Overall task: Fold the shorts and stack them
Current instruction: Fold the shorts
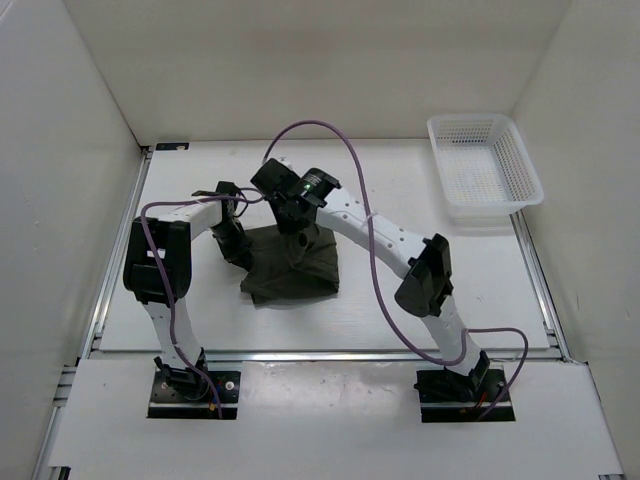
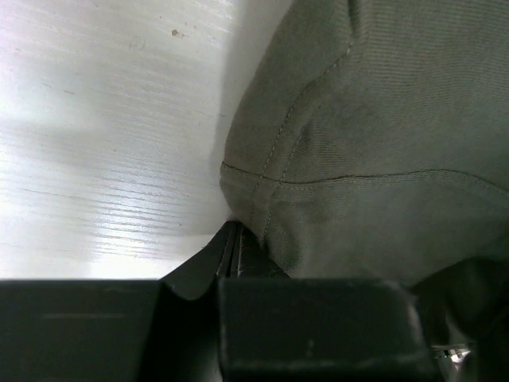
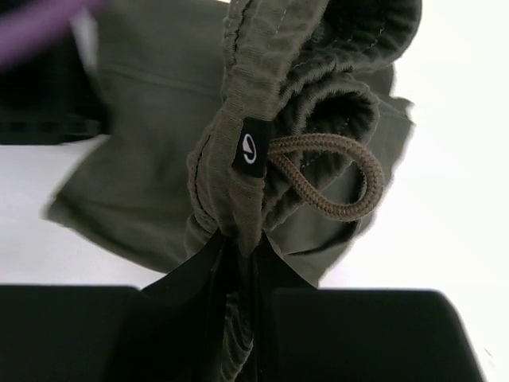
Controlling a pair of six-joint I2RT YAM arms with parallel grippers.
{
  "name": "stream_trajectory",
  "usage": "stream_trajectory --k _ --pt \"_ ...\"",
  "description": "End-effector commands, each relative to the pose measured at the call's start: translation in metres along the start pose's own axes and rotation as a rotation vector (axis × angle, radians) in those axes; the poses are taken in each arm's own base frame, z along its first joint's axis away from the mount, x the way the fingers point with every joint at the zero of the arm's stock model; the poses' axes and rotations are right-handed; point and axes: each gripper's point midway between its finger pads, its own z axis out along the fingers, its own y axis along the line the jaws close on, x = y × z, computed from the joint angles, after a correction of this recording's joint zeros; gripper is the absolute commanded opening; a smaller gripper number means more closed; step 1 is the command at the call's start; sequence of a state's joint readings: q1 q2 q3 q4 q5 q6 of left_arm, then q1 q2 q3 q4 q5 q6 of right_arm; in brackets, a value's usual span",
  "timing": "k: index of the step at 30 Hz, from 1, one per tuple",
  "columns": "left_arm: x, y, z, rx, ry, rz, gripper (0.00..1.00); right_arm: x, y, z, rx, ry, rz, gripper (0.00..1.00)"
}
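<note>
Shorts bunched mid-bench. Right fingers pinched tight on waistband. Left fingers closed on seamed hem. White mesh basket far right, well apart.

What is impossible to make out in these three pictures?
Top view: the right gripper and its wrist cover the middle of the shorts; the fold beneath is hidden.
Top view: the fingertips of the left gripper are too small and dark to make out.
Left wrist view: the shorts run off the top and right edges.
Right wrist view: the logo on the label is too small to read; the purple cable is blurred.
</note>
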State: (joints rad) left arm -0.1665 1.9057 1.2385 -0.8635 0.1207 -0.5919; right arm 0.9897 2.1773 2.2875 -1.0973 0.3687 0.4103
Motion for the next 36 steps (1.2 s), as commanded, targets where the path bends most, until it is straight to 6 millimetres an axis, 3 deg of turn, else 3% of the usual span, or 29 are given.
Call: stream_trajectory --k 1,4,5,6,8,10,11,12,13,14,15,16,17,18,20,21,23,26,27,29,31,33,35,36 --pt "-0.007 -0.005 0.001 0.02 -0.044 0.004 0.1 -0.019 0.042 0.001 -0.168 -0.043 -0.008 0.0" --pt "-0.006 -0.005 -0.001 0.023 -0.048 -0.004 0.1 -0.023 0.066 0.013 -0.264 -0.049 0.005 0.0" --pt "-0.007 -0.006 -0.004 0.029 -0.057 -0.003 0.1 -0.021 0.077 0.01 -0.328 -0.036 0.003 0.17" --pt "-0.009 -0.003 -0.009 0.032 -0.064 -0.016 0.18 -0.021 0.083 0.014 -0.356 -0.033 0.002 0.39" --pt "-0.015 0.006 -0.022 0.042 -0.067 -0.045 0.27 -0.025 0.079 0.003 -0.354 -0.055 0.006 0.83" --pt "-0.022 0.012 -0.043 0.052 -0.11 -0.071 0.36 -0.027 0.069 -0.006 -0.323 -0.084 0.012 0.85" --pt "-0.023 0.022 -0.051 0.046 -0.108 -0.102 0.45 -0.035 0.061 -0.029 -0.325 -0.132 0.022 0.87" --pt "-0.033 0.022 -0.07 0.063 -0.161 -0.099 0.45 -0.023 0.056 -0.022 -0.303 -0.116 0.029 0.88" --pt "-0.037 0.024 -0.079 0.07 -0.178 -0.111 0.45 -0.03 0.042 -0.042 -0.302 -0.156 0.047 0.88" --pt "-0.039 0.033 -0.088 0.054 -0.187 -0.126 0.46 -0.028 0.033 -0.043 -0.286 -0.16 0.068 0.88" --pt "-0.044 0.028 -0.105 0.075 -0.225 -0.121 0.46 -0.009 0.028 -0.034 -0.271 -0.124 0.06 0.84" --pt "-0.05 0.034 -0.113 0.06 -0.255 -0.132 0.46 -0.009 0.017 -0.044 -0.259 -0.145 0.084 0.8" --pt "-0.051 0.034 -0.122 0.055 -0.275 -0.133 0.44 -0.004 0.006 -0.041 -0.235 -0.138 0.105 0.61" --pt "-0.052 0.029 -0.132 0.069 -0.296 -0.121 0.42 0.016 0.002 -0.03 -0.217 -0.095 0.104 0.49" --pt "-0.049 0.023 -0.146 0.082 -0.334 -0.101 0.29 0.027 -0.02 -0.02 -0.182 -0.068 0.142 0.24" --pt "-0.046 0.012 -0.152 0.1 -0.349 -0.066 0.21 0.038 -0.024 -0.014 -0.181 -0.038 0.154 0.2" --pt "-0.036 -0.013 -0.159 0.188 -0.345 -0.01 0.2 0.047 -0.027 -0.003 -0.215 0.012 0.174 0.18" --pt "-0.019 -0.047 -0.14 0.255 -0.269 0.076 0.2 0.05 -0.02 0.017 -0.263 0.043 0.187 0.18" --pt "-0.015 -0.051 -0.132 0.245 -0.245 0.089 0.2 0.059 -0.015 0.027 -0.276 0.083 0.183 0.18" --pt "-0.01 -0.058 -0.103 0.214 -0.186 0.123 0.18 0.053 -0.013 0.039 -0.285 0.076 0.181 0.18" --pt "-0.011 -0.055 -0.082 0.173 -0.163 0.123 0.15 0.069 -0.008 0.06 -0.288 0.141 0.176 0.18" --pt "-0.009 -0.038 -0.051 0.075 -0.115 0.117 0.12 0.084 -0.004 0.079 -0.29 0.193 0.173 0.18" --pt "-0.005 -0.023 -0.032 0.022 -0.07 0.099 0.1 0.094 -0.006 0.093 -0.283 0.232 0.181 0.18" --pt "-0.01 -0.019 -0.028 -0.005 -0.088 0.097 0.1 0.108 -0.01 0.103 -0.271 0.282 0.197 0.17"
